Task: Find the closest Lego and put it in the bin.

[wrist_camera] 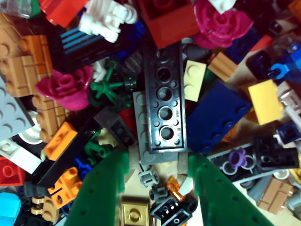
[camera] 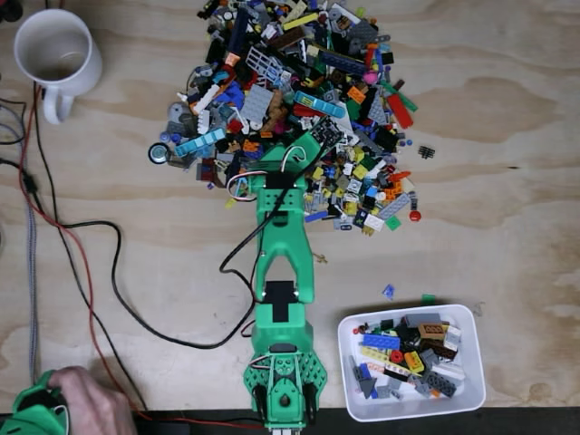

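A big heap of mixed Lego pieces covers the upper middle of the plywood table in the fixed view. My green arm reaches up from the bottom edge, and my gripper is lowered into the heap's near edge. In the wrist view my gripper stands open, with the two green fingers apart at the bottom. A long black brick with round holes lies lengthwise just ahead, its near end between the tips on a grey piece. I cannot tell whether the fingers touch it. The white bin sits at the lower right, holding several bricks.
A round white mug stands at the top left. Black and red cables trail across the left side of the table. A person's hand rests on a green object at the bottom left corner. Stray pieces lie above the bin.
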Controlling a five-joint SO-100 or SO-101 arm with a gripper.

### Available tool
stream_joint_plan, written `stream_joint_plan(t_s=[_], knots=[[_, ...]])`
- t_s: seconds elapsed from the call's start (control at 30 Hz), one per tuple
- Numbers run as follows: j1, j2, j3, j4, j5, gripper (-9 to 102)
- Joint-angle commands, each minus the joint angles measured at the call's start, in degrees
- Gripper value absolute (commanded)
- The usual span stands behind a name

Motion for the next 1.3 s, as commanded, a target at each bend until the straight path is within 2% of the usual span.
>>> stream_joint_plan(t_s=[0.0,0.33,0.4,0.53,0.73,0.97,1.13,1.27], knots=[[-0.4,0.5,-5.1,-1.3,-1.0,13],[-0.4,-0.4,-5.6,-3.8,-3.3,4],[-0.4,-0.2,-6.5,-2.7,-3.9,0],[-1.0,2.3,-7.5,1.8,-4.0,0],[-3.5,15.8,-7.5,17.3,-2.6,0],[-2.3,34.4,-8.2,42.5,-2.5,0],[7.5,45.7,-6.6,55.5,-7.2,0],[23.5,49.9,-7.4,59.9,-14.7,0]])
